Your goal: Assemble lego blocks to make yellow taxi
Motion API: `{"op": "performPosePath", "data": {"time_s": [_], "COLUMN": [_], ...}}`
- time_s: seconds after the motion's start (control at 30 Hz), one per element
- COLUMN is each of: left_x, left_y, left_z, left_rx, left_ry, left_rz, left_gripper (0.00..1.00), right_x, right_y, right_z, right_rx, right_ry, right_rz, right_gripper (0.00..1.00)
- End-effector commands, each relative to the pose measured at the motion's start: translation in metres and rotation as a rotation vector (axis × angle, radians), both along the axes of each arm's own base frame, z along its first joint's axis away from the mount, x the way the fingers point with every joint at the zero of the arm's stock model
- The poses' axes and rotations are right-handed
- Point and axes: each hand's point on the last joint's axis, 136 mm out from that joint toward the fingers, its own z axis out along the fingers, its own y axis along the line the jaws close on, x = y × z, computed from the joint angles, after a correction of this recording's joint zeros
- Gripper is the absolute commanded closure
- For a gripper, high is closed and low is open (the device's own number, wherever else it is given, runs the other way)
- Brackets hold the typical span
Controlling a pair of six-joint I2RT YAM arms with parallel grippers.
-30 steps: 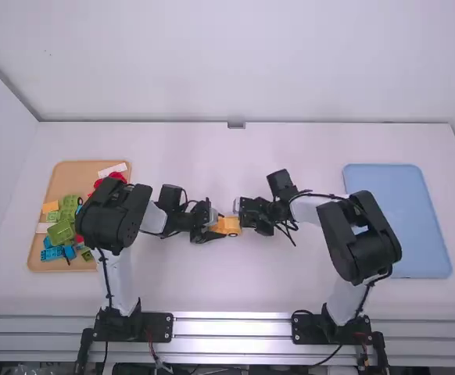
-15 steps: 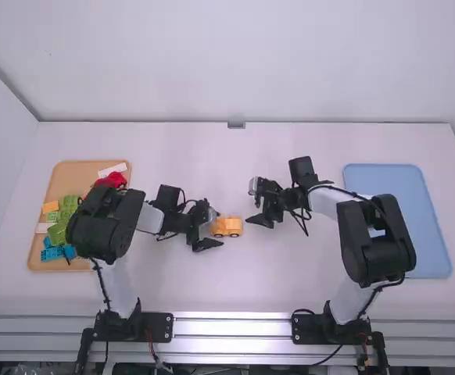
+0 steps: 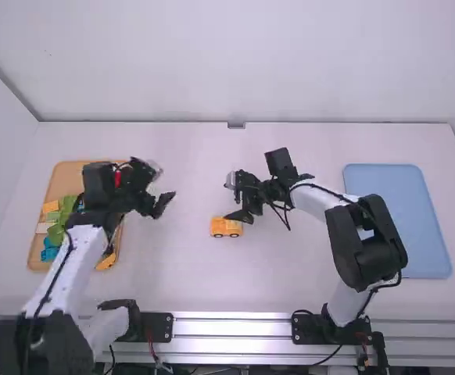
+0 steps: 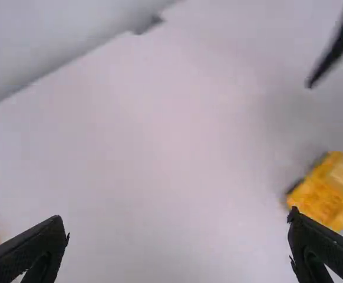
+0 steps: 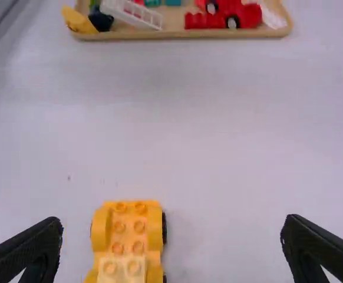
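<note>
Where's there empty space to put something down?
The table is bare between the yellow car and silver rail, and along the back wall. It's crowded at the wooden tray of blocks and around the car, near the right gripper.

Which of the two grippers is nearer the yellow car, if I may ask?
The right gripper, with a finger close to the yellow car; the left gripper is farther off, near the tan tray.
</note>
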Motion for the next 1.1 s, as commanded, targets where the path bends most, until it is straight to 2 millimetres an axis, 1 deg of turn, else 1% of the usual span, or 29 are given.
{"op": "performPosePath", "data": {"time_s": [0.0,0.03,0.07,0.1,0.13,0.17,0.2,0.23,0.3,0.43,0.47,0.53,0.57,0.63,0.73,0.83,0.93,1.0,1.07], "left_x": [-0.005,-0.006,-0.011,-0.015,-0.022,-0.022,-0.026,-0.027,-0.026,-0.021,-0.02,-0.02,-0.024,-0.027,-0.031,-0.035,-0.036,-0.038,-0.044], "left_y": [0.049,0.055,0.078,0.09,0.107,0.109,0.119,0.124,0.127,0.138,0.145,0.153,0.162,0.169,0.174,0.181,0.182,0.188,0.199], "left_z": [0.014,0.017,0.025,0.03,0.035,0.036,0.04,0.043,0.044,0.042,0.044,0.045,0.047,0.049,0.05,0.052,0.054,0.056,0.056], "left_rx": [-0.059,-0.07,-0.129,-0.157,-0.174,-0.174,-0.16,-0.138,-0.128,-0.126,-0.122,-0.142,-0.154,-0.154,-0.16,-0.136,-0.124,-0.144,-0.143], "left_ry": [0.014,0.01,-0.005,-0.019,-0.04,-0.043,-0.063,-0.077,-0.085,-0.095,-0.109,-0.124,-0.14,-0.153,-0.149,-0.125,-0.097,-0.09,-0.091], "left_rz": [0.352,0.393,0.562,0.649,0.755,0.763,0.803,0.807,0.801,0.833,0.869,0.928,0.998,1.051,1.096,1.141,1.151,1.213,1.301], "left_gripper": [0.01,0.01,0.01,0.01,0.01,0.01,0.01,0.01,0.01,0.01,0.01,0.01,0.01,0.01,0.01,0.01,0.01,0.01,0.01], "right_x": [0.002,0.003,0.004,0.006,0.007,0.007,0.008,0.008,0.009,0.011,0.013,0.016,0.022,0.029,0.035,0.034,0.033,0.033,0.033], "right_y": [0.015,0.016,0.02,0.024,0.027,0.028,0.032,0.036,0.041,0.055,0.059,0.063,0.065,0.065,0.065,0.065,0.064,0.064,0.064], "right_z": [0.032,0.034,0.039,0.044,0.049,0.049,0.055,0.06,0.067,0.089,0.098,0.107,0.116,0.122,0.128,0.133,0.134,0.134,0.133], "right_rx": [0.057,0.059,0.064,0.067,0.069,0.069,0.075,0.081,0.089,0.119,0.127,0.134,0.134,0.127,0.117,0.104,0.1,0.101,0.097], "right_ry": [-0.063,-0.068,-0.085,-0.098,-0.113,-0.114,-0.128,-0.139,-0.148,-0.13,-0.11,-0.081,-0.056,-0.034,-0.004,0.029,0.035,0.035,0.038], "right_rz": [0.042,0.045,0.053,0.056,0.061,0.061,0.069,0.077,0.08,0.072,0.059,0.035,-0.002,-0.042,-0.085,-0.094,-0.091,-0.091,-0.093], "right_gripper": [0.01,0.01,0.01,0.01,0.01,0.01,0.01,0.01,0.01,0.01,0.01,0.01,0.01,0.01,0.01,0.01,0.01,0.01,0.01]}}
